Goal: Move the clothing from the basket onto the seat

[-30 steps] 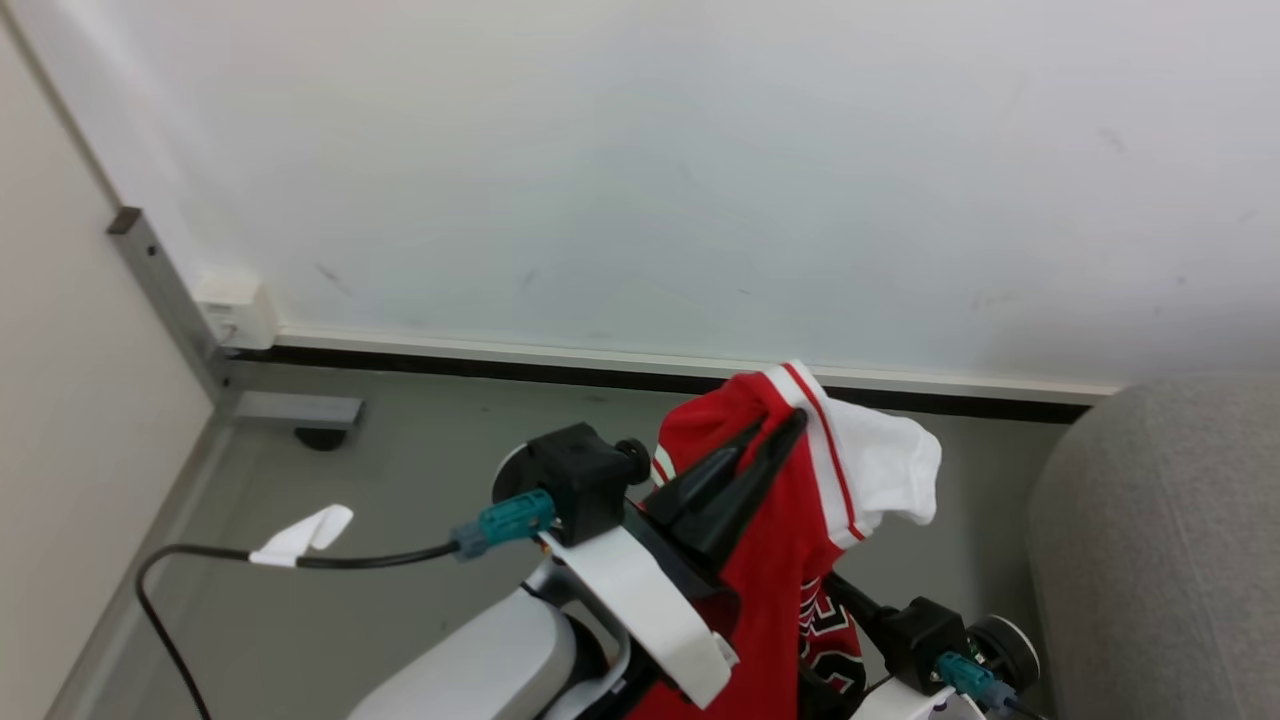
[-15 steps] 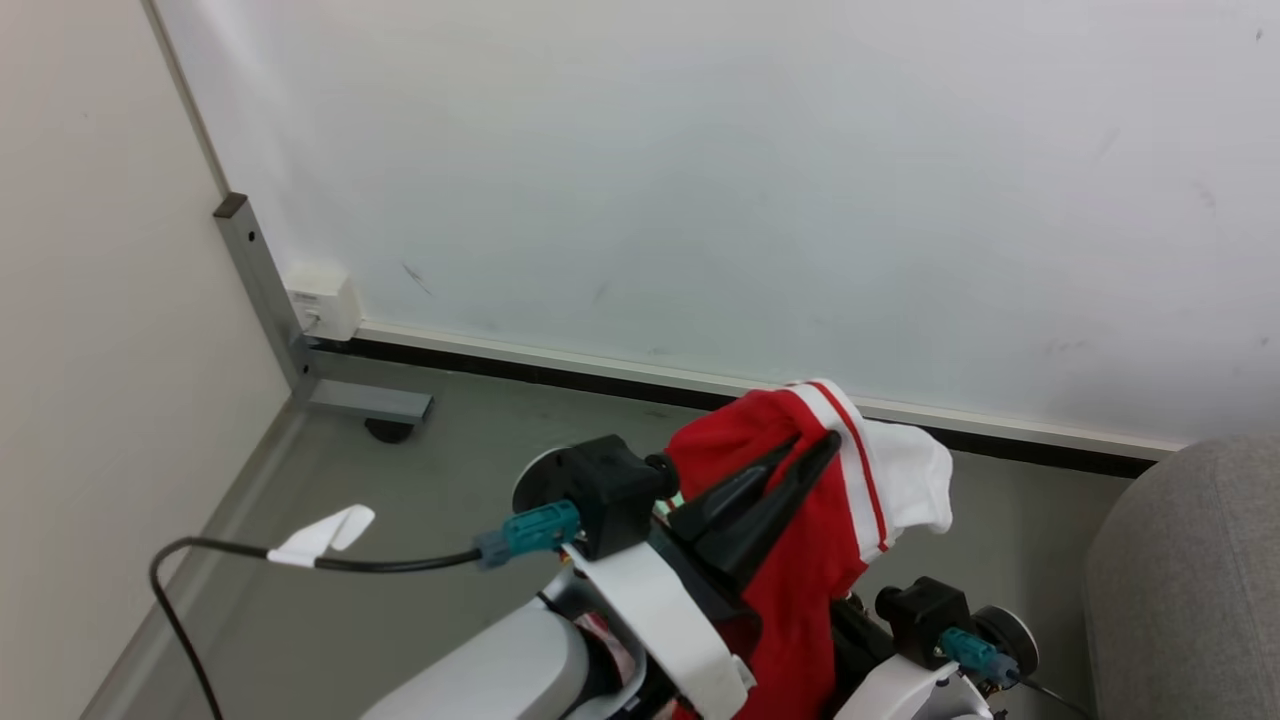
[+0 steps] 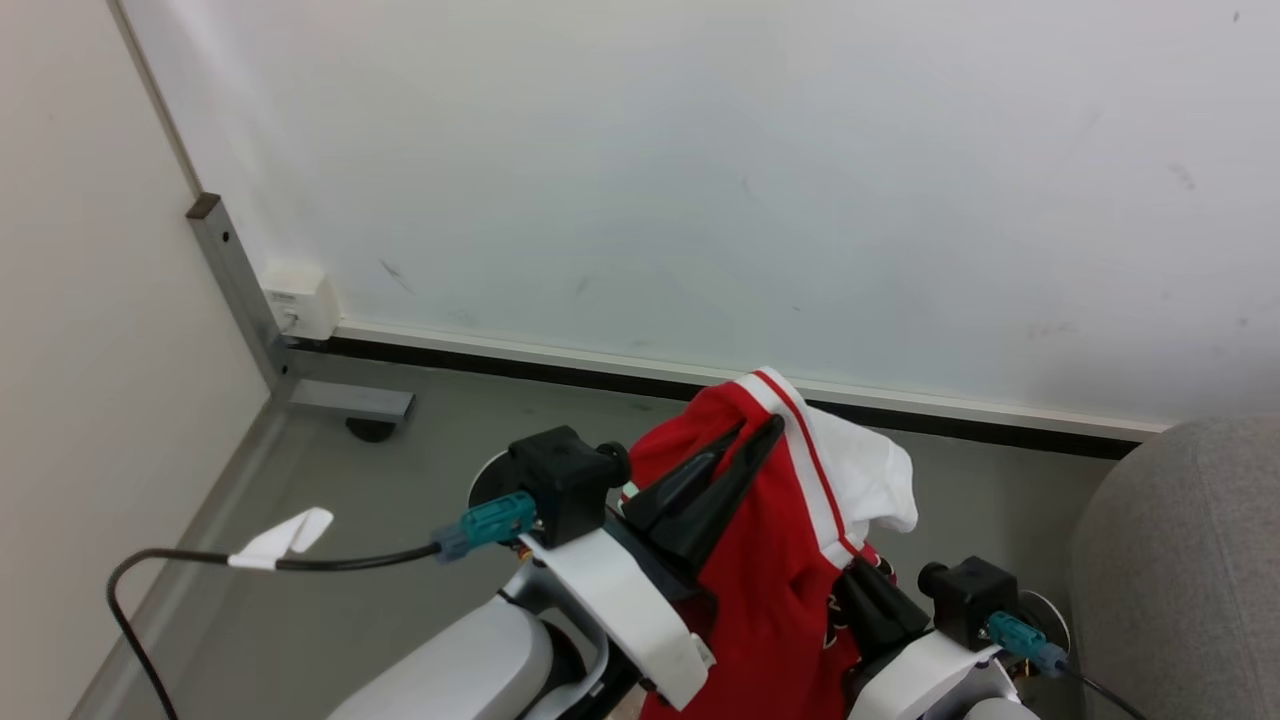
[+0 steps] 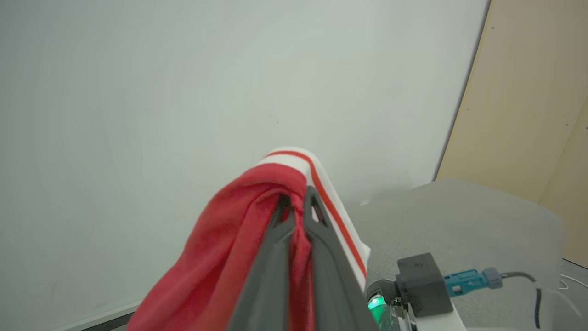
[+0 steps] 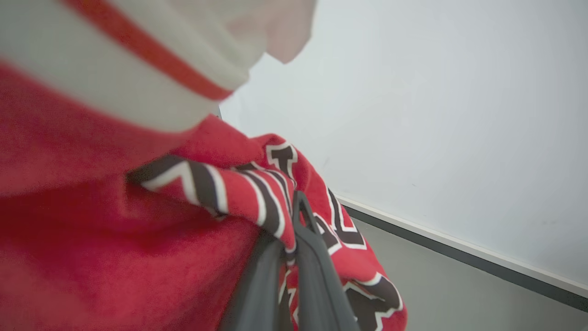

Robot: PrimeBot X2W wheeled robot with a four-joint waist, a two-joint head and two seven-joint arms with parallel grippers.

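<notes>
Head view: left end effector (image 3: 762, 426), right end effector (image 5: 297, 203) clamp clothing (image 3: 770, 585).

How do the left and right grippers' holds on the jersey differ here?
The left gripper pinches the clothing high up, beside its striped trim; the right gripper pinches it lower, at the black-and-white lettering. In the head view the left gripper's fingers lie bare against the cloth; the right gripper's sink into folds. Both are shut on red jersey cloth.
</notes>
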